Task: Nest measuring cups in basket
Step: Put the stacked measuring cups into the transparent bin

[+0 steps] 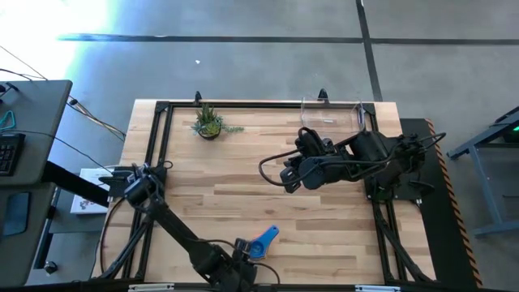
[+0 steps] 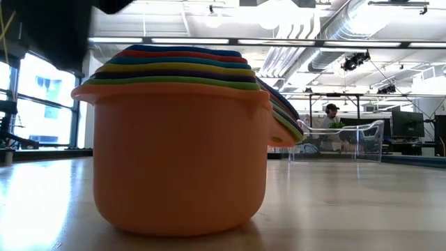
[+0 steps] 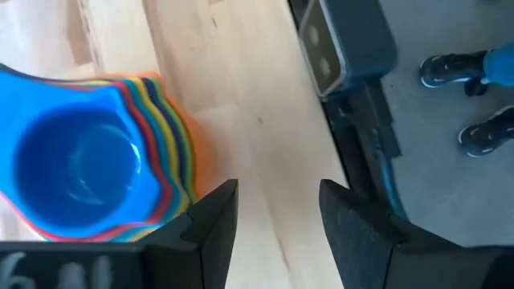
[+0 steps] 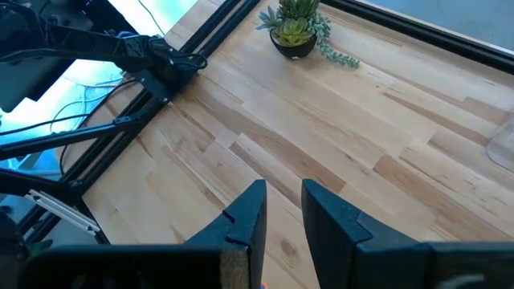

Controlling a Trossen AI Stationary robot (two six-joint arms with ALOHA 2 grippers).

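Nested rainbow plastic measuring cups [image 2: 181, 139], blue one inside, sit at your table's near edge beside the open, empty left gripper [image 3: 277, 213]. Your clear plastic basket [image 1: 331, 113] sits far right; right gripper [image 4: 281, 210] hovers mid-table, slightly parted, empty.

Premises: robotics lab or industrial workshop. Evidence: polished concrete floor [image 1: 259, 65], exposed ceiling ducts [image 2: 327, 35] and strip lighting, wooden workbench [image 1: 243, 195] bounded by black metal frame [image 1: 158, 138], monitors [image 2: 404, 124] and seated person [image 2: 332, 115] in background.
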